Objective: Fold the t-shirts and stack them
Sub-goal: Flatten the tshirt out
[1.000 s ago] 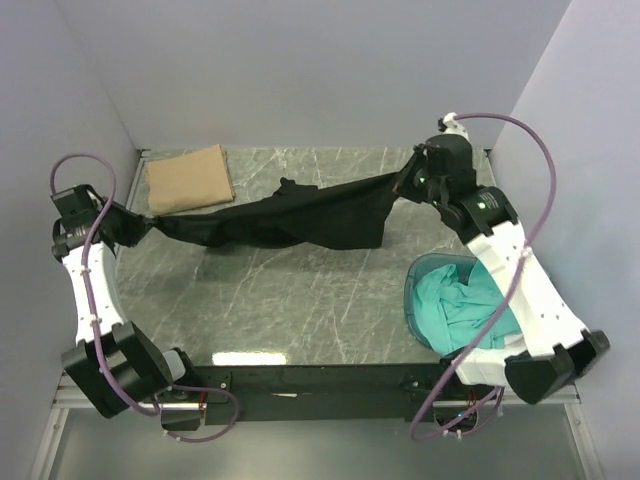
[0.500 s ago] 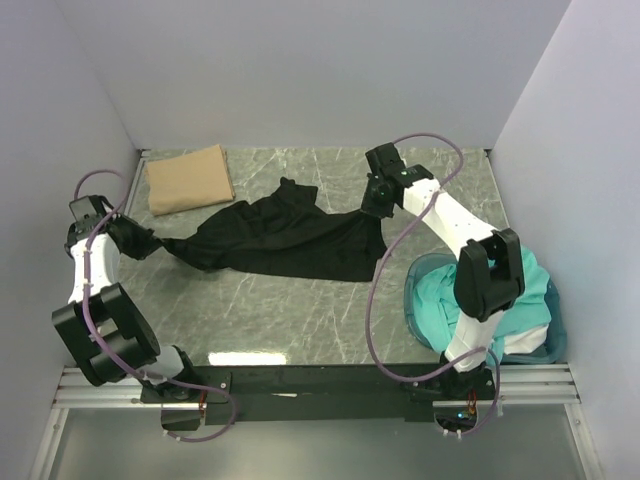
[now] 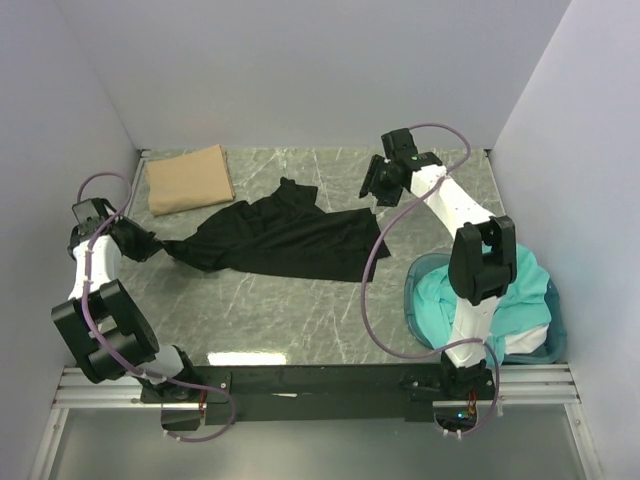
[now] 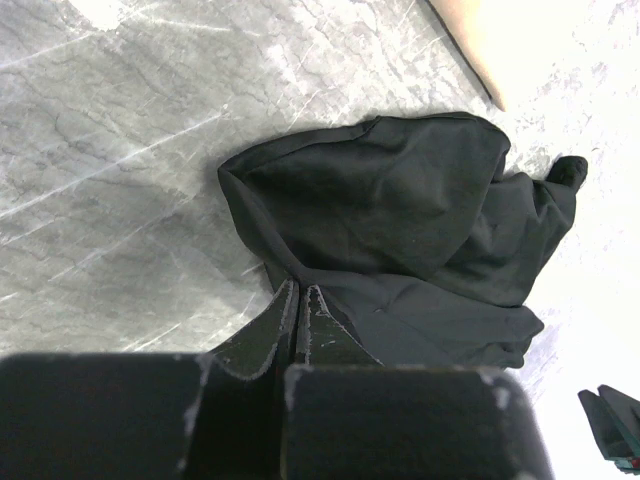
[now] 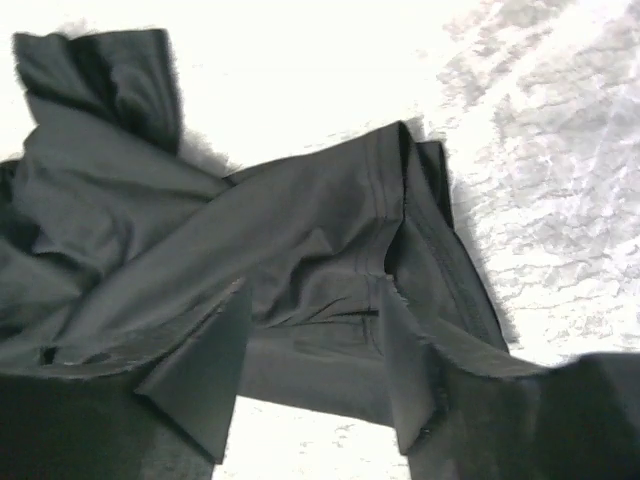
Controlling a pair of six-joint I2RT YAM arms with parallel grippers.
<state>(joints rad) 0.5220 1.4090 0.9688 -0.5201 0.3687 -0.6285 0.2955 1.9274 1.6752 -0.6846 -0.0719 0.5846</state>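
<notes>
While left end effector (image 4: 297, 292) clamps one black t-shirt (image 3: 290, 240), right end effector (image 5: 313, 285) spread; one tan t-shirt (image 3: 188, 178) folded.

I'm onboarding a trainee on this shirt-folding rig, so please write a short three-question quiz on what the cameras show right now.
1. True or false: the folded tan-brown cloth t-shirt lies at the far left corner of the grey marbled table.
2. Which gripper is shut on the crumpled black cloth t-shirt? A left, B right, C both.
3. What lies in the round translucent blue plastic tub?

Key:
1. True.
2. A: the left gripper pinches one end, and the right gripper is open over the other.
3. The teal-turquoise cloth t-shirts.
</notes>
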